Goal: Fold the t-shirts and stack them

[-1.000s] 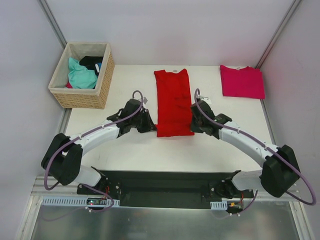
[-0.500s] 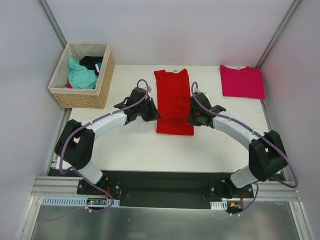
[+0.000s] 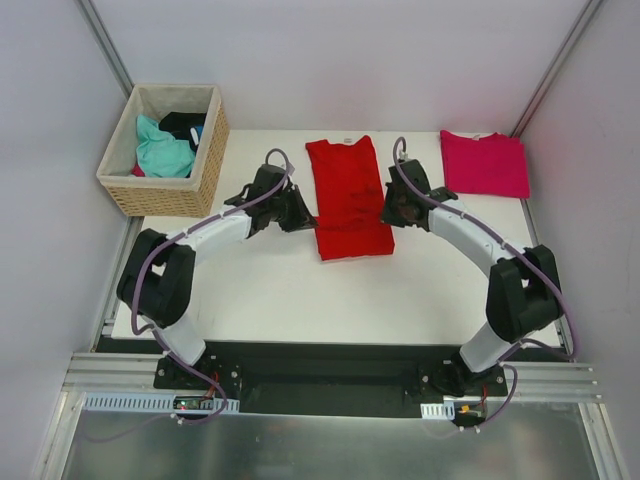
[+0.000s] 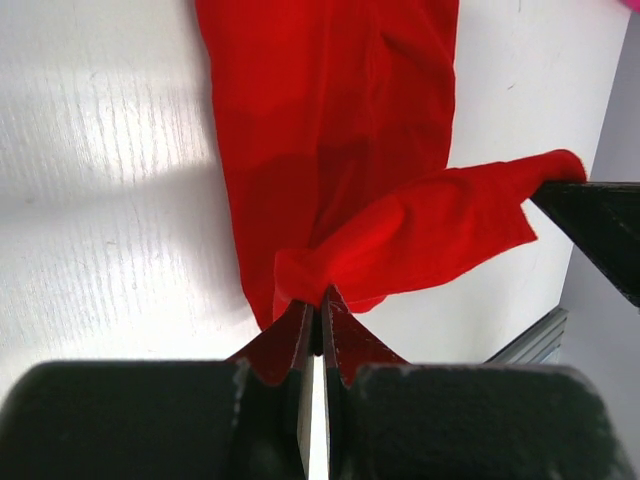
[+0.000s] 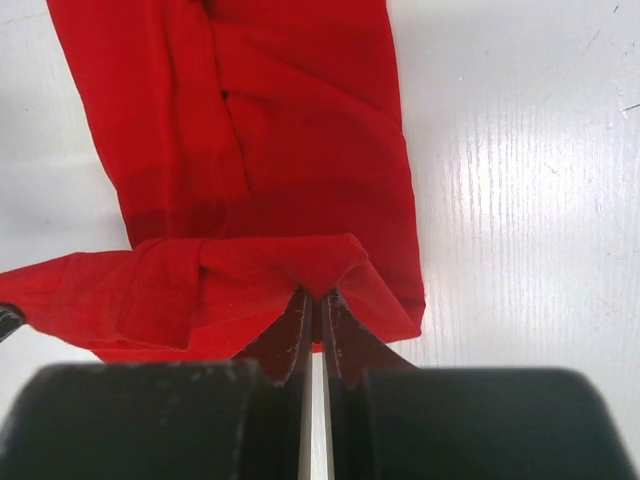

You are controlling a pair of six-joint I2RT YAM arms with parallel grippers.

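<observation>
End effectors (image 3: 304,221) (image 3: 388,212) low on red t-shirt (image 3: 345,178)

A wicker basket (image 3: 160,198) stands at the far left corner of the white table (image 3: 270,290). In it lie a crumpled teal cloth (image 3: 160,150) and, behind that, something black (image 3: 183,124). Pale walls (image 3: 350,60) enclose the table. A metal rail (image 3: 330,402) runs along its near side.

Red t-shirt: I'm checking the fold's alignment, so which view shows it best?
Top external: the whole red t-shirt lies in frame, near hem lifted. Each wrist view shows only the lower part and both pinched corners.
</observation>
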